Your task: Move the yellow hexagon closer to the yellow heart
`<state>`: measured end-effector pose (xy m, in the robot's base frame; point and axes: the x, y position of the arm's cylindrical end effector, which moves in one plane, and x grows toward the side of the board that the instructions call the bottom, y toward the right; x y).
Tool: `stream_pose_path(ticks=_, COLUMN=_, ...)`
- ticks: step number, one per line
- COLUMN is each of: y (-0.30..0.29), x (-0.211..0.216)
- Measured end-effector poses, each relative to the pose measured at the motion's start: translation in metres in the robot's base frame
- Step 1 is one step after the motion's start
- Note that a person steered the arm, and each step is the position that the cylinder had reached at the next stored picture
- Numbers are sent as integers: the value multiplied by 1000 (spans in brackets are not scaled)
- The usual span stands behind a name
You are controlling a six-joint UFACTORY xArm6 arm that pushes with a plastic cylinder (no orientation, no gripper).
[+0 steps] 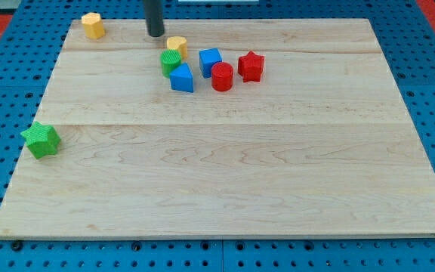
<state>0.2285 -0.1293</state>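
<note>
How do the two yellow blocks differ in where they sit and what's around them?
The yellow hexagon stands alone near the board's top-left corner; the yellow heart sits further right, at the top of the cluster, right against the green block. My tip is just left of the heart, clearly apart from the hexagon. Both share the same yellow and lie near the view's top edge.

I count eight blocks on my wooden board. Two are yellow: the yellow hexagon and the yellow heart. Two are green: a green star and a green round block. Two are blue: a blue cube and a blue wedge-like block. Two are red: a red cylinder and a red star. That makes eight.
</note>
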Motion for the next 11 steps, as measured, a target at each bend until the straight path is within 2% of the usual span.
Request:
stream_pose_path(ticks=1, y=5, x=33)
stream_pose_path(ticks=3, y=46, x=42)
stream_pose_path(ticks=4, y=-19, x=33)
stream_pose_path(ticks=5, y=-120, x=39)
stream_pose_path(ticks=6, y=-172, x=15)
stream_pose_path(ticks=7, y=-146, x=-20)
stream_pose_path(ticks=8, y=-97, x=-33)
stream_pose_path(ticks=10, y=41, x=-27)
stream_pose_path(ticks=11, y=90, x=-26)
